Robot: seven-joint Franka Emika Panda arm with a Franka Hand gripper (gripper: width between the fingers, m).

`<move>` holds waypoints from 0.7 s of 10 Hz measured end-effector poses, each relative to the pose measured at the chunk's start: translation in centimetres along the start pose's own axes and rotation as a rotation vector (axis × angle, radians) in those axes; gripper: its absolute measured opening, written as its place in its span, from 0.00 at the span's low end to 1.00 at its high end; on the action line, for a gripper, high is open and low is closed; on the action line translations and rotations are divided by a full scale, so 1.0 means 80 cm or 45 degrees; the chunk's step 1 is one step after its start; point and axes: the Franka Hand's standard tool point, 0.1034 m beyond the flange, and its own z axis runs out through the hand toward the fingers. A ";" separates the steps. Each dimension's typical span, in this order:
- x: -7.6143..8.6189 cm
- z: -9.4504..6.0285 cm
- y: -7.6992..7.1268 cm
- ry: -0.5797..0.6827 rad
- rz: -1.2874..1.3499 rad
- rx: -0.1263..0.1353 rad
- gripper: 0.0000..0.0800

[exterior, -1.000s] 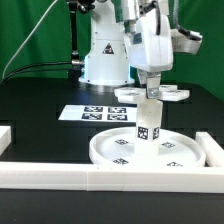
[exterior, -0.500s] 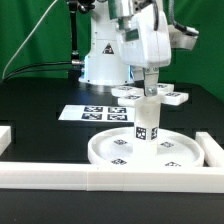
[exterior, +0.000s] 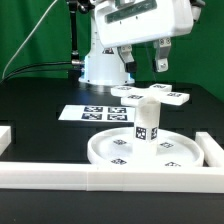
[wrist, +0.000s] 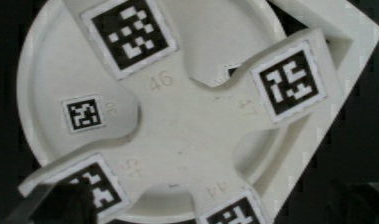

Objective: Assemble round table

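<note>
Exterior view: leg [exterior: 147, 122] upright at centre of disc [exterior: 103, 150], seemingly mounted. Cross foot piece [exterior: 170, 96] sitting on top of the leg, seemingly fitted. Gripper [exterior: 144, 60] high above, jaws apart, empty.

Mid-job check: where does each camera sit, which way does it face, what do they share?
Exterior view: off the arm, facing the robot base across the table; shows the arm, its open gripper raised, the leg standing on the round disc.
Wrist view: on the wrist, looking down close at a tagged white part, apparently the foot piece; dark fingertips show at the bottom corners.
Shared: the foot piece, the round disc and the white frame.
</note>
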 end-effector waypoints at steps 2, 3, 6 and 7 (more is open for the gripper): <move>-0.002 0.015 0.002 0.005 -0.394 -0.054 0.81; 0.000 0.018 -0.002 0.001 -0.525 -0.056 0.81; 0.003 0.020 -0.003 -0.006 -0.817 -0.070 0.81; 0.003 0.020 -0.002 -0.009 -0.895 -0.070 0.81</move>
